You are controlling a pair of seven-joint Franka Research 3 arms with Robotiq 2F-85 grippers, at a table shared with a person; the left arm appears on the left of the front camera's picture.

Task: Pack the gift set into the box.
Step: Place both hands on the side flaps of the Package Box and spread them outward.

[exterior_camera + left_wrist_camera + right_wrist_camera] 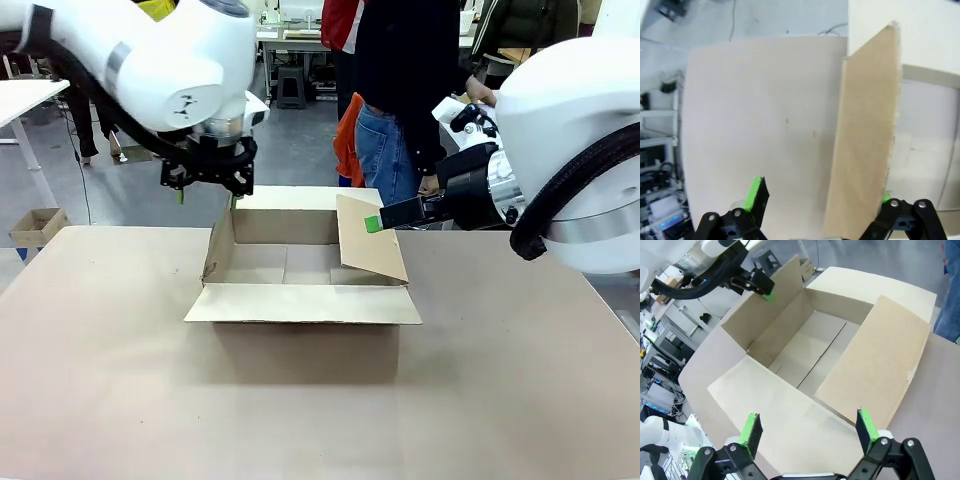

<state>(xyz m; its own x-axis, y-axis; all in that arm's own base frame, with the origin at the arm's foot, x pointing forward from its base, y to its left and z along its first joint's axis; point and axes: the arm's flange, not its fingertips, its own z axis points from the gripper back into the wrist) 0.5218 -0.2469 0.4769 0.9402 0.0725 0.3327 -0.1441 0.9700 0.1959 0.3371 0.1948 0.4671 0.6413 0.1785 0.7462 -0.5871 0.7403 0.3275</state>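
The box (300,300) stands open in the middle of the table, and its inside (805,355) is bare. Its left flap (865,140) stands upright between the open fingers of my left gripper (820,195), which hangs over the box's left wall (207,197). The right flap (370,240) leans inward over the opening. My right gripper (375,220) is open, with its green pads clear of that flap. In the right wrist view this gripper (808,429) hovers open above the right flap (880,365) and the front flap (790,415). The gift set is out of view.
A person (400,90) stands behind the box at the table's far side. A small brown carton (35,225) sits on the floor at the far left. Bare tabletop (110,380) lies in front of the box and on both sides of it.
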